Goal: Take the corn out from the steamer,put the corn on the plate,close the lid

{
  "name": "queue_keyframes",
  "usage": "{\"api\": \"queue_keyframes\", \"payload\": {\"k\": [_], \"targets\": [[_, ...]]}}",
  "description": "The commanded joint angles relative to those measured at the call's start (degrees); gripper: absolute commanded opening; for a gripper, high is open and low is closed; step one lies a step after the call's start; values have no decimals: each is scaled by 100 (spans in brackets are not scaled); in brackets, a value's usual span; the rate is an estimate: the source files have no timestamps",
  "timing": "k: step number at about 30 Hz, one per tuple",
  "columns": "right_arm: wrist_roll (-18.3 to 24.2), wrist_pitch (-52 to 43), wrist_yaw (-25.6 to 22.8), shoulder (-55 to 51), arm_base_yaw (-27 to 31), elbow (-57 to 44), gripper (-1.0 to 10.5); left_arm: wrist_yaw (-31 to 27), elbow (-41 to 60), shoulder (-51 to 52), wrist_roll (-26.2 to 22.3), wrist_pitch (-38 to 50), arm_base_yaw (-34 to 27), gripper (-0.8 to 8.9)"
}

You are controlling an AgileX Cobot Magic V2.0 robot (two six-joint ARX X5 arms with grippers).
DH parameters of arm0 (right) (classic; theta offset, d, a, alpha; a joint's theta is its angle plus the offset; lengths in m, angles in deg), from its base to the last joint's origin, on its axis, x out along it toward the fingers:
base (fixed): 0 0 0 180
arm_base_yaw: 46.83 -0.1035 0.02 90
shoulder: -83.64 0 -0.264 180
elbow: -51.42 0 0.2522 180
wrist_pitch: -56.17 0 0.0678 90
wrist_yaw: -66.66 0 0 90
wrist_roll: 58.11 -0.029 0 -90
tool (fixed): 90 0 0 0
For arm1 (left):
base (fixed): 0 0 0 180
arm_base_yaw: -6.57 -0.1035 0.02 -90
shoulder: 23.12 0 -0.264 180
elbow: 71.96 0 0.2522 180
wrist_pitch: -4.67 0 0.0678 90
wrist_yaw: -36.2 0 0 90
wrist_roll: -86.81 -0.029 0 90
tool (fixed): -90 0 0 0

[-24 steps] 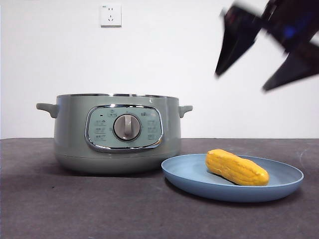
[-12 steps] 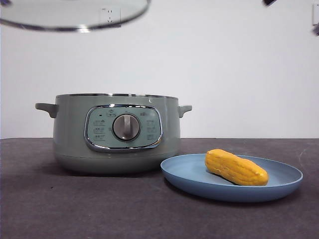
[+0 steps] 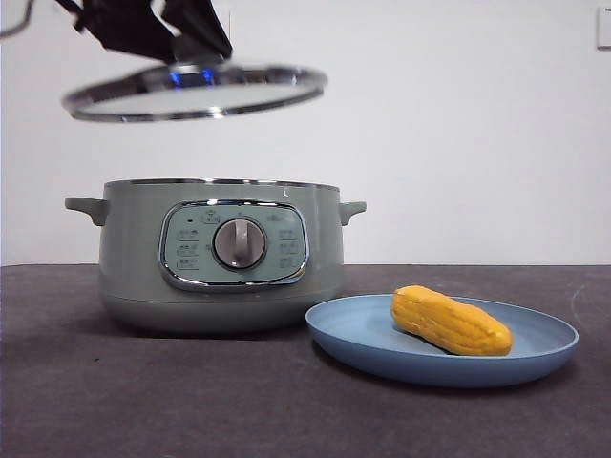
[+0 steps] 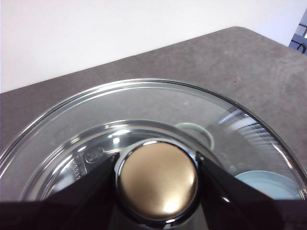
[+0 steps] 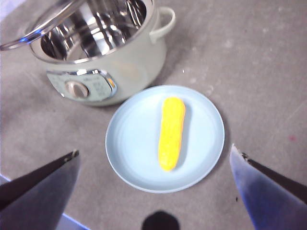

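The corn (image 3: 451, 321) lies on the light-blue plate (image 3: 372, 336), to the right of the sage-green steamer (image 3: 134, 258). The steamer stands open, and its steel inside shows in the right wrist view (image 5: 96, 28). My left gripper (image 3: 181, 59) is shut on the knob (image 4: 158, 179) of the glass lid (image 3: 196, 93) and holds it level in the air above the steamer, a little to its left. My right gripper (image 5: 153, 187) is open and empty, high above the plate (image 5: 136, 143) and the corn (image 5: 171, 132). It does not show in the front view.
The grey table (image 3: 191, 401) runs in front of the steamer and plate. A white wall is behind. The lid's rim (image 5: 33, 28) shows over the pot's edge in the right wrist view.
The right arm has risen out of the front view. The left gripper has brought the lid down and to the right, closer over the steamer. The corn and plate stay still.
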Motion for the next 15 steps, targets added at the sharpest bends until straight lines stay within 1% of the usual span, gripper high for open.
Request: {"api": "queue_keyframes", "payload": {"k": [1,9,12,15], "targets": [[-28,42,-7,0,-13,-28,597,-7,-37,-162,-173,476,2,-8],[-127,39,0,0,-13,-28,597,-151,-50,-721,-195,1001,-2,-8],[-129,39,4,0,-13,-28,597,-155,-50,-841,-308,1060,-7,-9],[-131,39,7,0,-13,-28,597,-164,-50,-907,-321,1084,-33,-9]]}}
